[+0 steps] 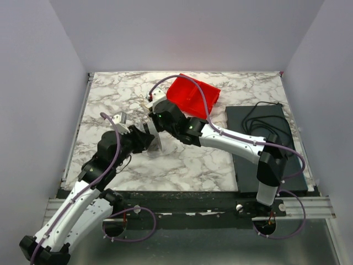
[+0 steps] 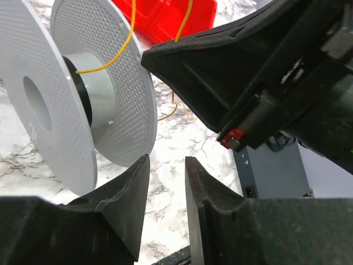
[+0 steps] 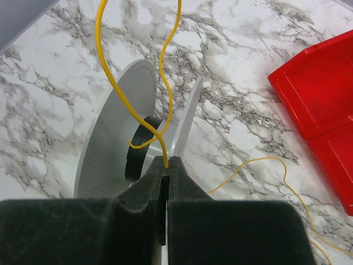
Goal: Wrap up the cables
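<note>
My right gripper pinches the yellow cable just above the spool, my left gripper stands spread and empty beside it, and the hub looks nearly bare, perhaps one turn on, so most of the wrapping is left.

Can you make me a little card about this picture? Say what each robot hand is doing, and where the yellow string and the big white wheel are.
Right hand: shut, pinching the yellow cable
Left hand: open, nothing between its fingers, close beside the spool
Spool: white, standing on its edge on the marble table
Yellow cable: reaches the spool's hub; a loose stretch lies on the table
Red bin: on the table, beyond both hands
</note>
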Robot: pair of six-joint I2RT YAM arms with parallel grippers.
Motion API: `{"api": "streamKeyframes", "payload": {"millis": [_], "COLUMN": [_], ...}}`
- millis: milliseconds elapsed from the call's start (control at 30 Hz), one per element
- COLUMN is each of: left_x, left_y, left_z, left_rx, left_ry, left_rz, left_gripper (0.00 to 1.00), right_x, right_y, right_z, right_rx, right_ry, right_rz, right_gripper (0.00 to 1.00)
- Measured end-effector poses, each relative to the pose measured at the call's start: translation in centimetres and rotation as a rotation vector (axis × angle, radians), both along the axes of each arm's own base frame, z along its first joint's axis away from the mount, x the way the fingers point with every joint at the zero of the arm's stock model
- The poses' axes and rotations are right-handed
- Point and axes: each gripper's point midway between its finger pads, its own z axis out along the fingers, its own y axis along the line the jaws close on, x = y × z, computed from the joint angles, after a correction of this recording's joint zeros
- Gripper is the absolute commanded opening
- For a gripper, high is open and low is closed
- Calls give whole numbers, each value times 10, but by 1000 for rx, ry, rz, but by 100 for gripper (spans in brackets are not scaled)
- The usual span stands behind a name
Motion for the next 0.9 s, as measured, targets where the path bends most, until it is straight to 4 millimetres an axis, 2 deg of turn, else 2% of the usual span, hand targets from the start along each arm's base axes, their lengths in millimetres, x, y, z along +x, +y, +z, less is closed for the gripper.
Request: {"api": "streamKeyframes", "payload": {"millis": [100, 267, 367, 533, 667, 900], "left_x": [-5, -9, -7, 1, 6, 6], "left_y": [8, 38, 47, 47, 44, 45], "left_z": [5, 7, 4, -11, -16, -34], "left_rx": [-7, 1, 11, 52, 64, 93], "left_ry": [-20, -30, -22, 29, 42, 59], "left_rz": [26, 171, 223, 245, 246, 241], "left_gripper": [36, 41, 42, 44, 45, 49], "right_x": [-1, -8, -16, -33, -47, -62], "right_y": [-1, -5, -7, -5, -3, -2], "right_z": [-2, -2, 0, -1, -8, -15], "right_rx": [-11, -33, -48, -62, -69, -77], "right_ry": [4, 9, 25, 86, 143, 206], "right_rz": [9, 43, 78, 163, 224, 279], "right_gripper": [1, 1, 1, 1, 1, 1]}}
